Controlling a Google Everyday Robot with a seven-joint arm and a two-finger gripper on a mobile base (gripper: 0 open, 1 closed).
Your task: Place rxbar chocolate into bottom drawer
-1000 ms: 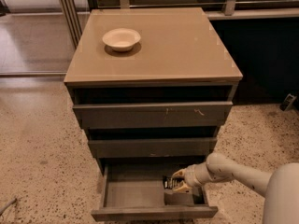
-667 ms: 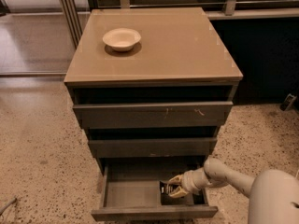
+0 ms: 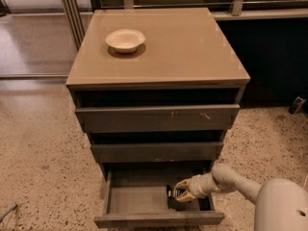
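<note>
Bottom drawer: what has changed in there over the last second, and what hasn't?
The end effector crept slightly left and lower inside the bottom drawer, and the rxbar chocolate, a dark shape at its tip, went with it. The bar has not been let go yet. The drawer stayed open, and the white bowl stayed on the cabinet top.

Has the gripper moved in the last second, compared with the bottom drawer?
Yes. The gripper is inside the open drawer, at its right side. It has sunk slightly, toward the drawer's floor and front panel.
</note>
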